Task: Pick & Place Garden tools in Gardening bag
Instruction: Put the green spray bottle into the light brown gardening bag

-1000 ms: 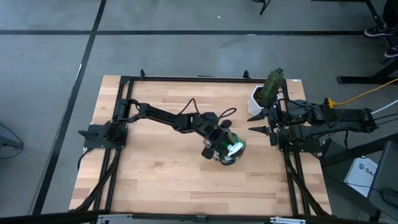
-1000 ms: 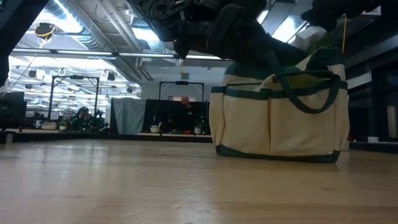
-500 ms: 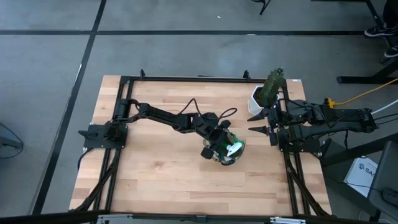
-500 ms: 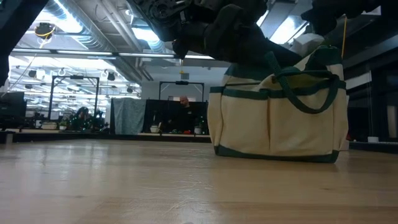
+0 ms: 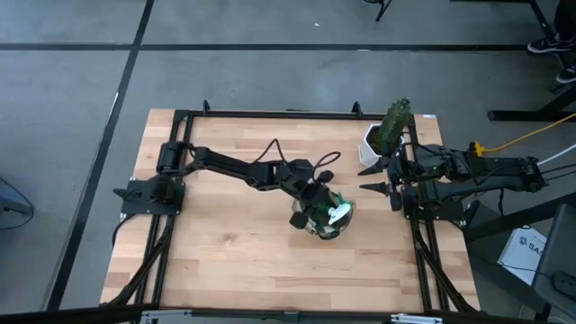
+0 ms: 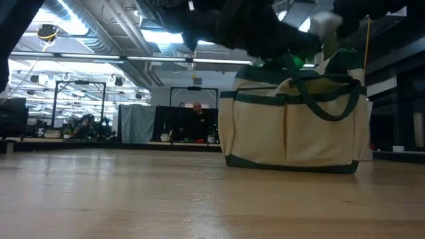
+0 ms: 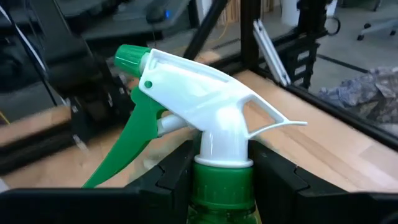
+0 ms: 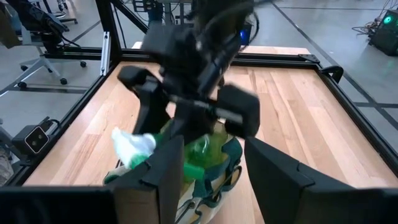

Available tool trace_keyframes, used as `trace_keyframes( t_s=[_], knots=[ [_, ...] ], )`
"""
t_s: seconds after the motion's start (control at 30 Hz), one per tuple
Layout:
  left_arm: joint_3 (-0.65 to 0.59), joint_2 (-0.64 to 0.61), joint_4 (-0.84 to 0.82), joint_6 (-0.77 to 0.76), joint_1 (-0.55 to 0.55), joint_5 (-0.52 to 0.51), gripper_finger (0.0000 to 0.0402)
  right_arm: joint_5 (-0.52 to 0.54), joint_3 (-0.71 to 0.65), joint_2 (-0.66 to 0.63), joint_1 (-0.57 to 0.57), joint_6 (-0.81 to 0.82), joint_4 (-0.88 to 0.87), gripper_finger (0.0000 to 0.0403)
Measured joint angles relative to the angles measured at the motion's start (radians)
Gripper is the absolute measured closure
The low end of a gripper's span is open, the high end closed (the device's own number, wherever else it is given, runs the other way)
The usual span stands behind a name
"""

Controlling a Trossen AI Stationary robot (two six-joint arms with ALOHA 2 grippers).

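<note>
Since the earlier pictures the gardening bag (image 6: pixel 295 116) has shifted slightly sideways across the table in the low view, and the left arm above it has changed pose; the dark mass over the bag's mouth now shows motion blur, with a white-and-green shape visible beside it. In the high view the left arm's elbow has also shifted a little.

The left gripper (image 5: pixel 317 212) hangs directly over the bag (image 5: pixel 328 219), its fingers closed around the neck of the green spray bottle (image 7: pixel 208 134). The left wrist view shows the white trigger head and green nozzle standing above the fingers (image 7: pixel 171 177), the bottle's neck seated between them. In the high view the white head shows just at the gripper's outer side, over the bag's opening. The right wrist view shows the bottle (image 8: pixel 186 155) partly down inside the bag's rim.

Judgement: the bottle is being worked into the bag and is not yet released; the bag's shift suggests the arm or bottle is pushing against the canvas.

The right gripper (image 5: pixel 382 176) waits well apart from the bag, near the white pot (image 5: pixel 373 139), its fingers spread apart.

No other tools are visible on the table.
</note>
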Motion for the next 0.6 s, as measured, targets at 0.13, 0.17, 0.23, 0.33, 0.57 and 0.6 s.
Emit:
trace_keyframes(
  t_s=[0.13,0.17,0.23,0.33,0.57,0.6],
  knots=[
    [0.000,-0.032,0.002,0.019,0.000,0.000,0.0274,0.000,0.000,0.000,0.000,0.000,0.000,0.0231],
    [0.000,-0.040,0.005,0.024,0.000,0.000,0.0274,0.000,0.000,0.000,0.000,0.000,0.000,0.0231],
    [0.000,-0.058,0.007,0.027,0.000,0.001,0.0274,0.000,0.000,0.000,0.000,0.000,0.000,0.0231],
    [0.000,-0.083,0.012,0.029,0.000,0.002,0.0274,0.000,0.000,0.000,0.000,0.000,0.000,0.0231],
    [0.000,-0.135,0.012,0.065,0.008,0.166,0.0274,0.000,0.000,0.000,0.000,0.000,0.000,0.0231],
    [0.000,-0.141,0.012,0.070,0.012,0.222,0.0274,0.000,0.000,0.000,0.000,0.000,0.000,0.0231]
  ],
)
